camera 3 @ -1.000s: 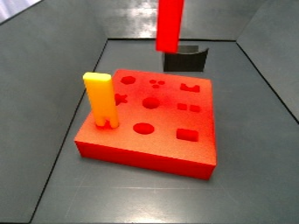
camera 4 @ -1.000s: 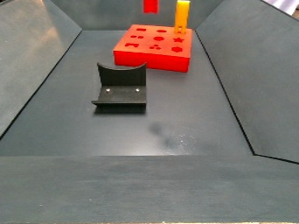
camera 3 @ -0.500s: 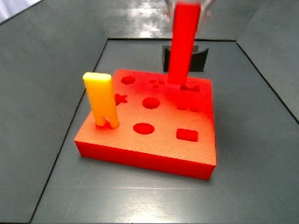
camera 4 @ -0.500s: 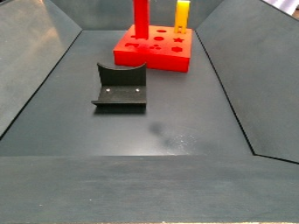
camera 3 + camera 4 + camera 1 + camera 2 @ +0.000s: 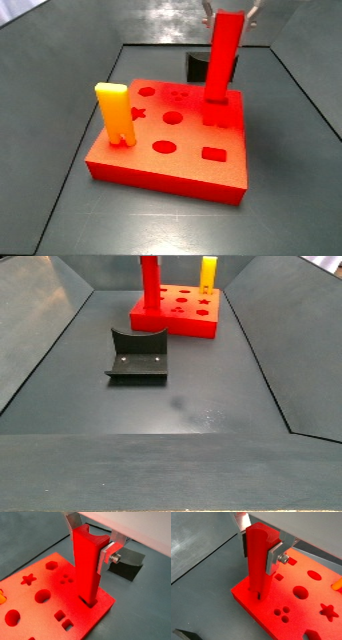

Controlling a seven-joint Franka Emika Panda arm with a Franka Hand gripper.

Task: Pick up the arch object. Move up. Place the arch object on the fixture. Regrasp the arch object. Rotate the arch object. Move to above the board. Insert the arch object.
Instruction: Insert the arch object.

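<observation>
Arch object [image 5: 87, 567] upright, lower end in board [image 5: 40, 609] hole near corner; gripper [image 5: 90, 539] pinching its top; fixture [image 5: 138, 356] well apart.

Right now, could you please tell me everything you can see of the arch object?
The arch object is a long, slim, plain bright-red bar with a matte look. It stands upright with its lower end in a hole near a corner of the board. The gripper is clamped on its upper part, silver fingers pressed against opposite sides.
</observation>
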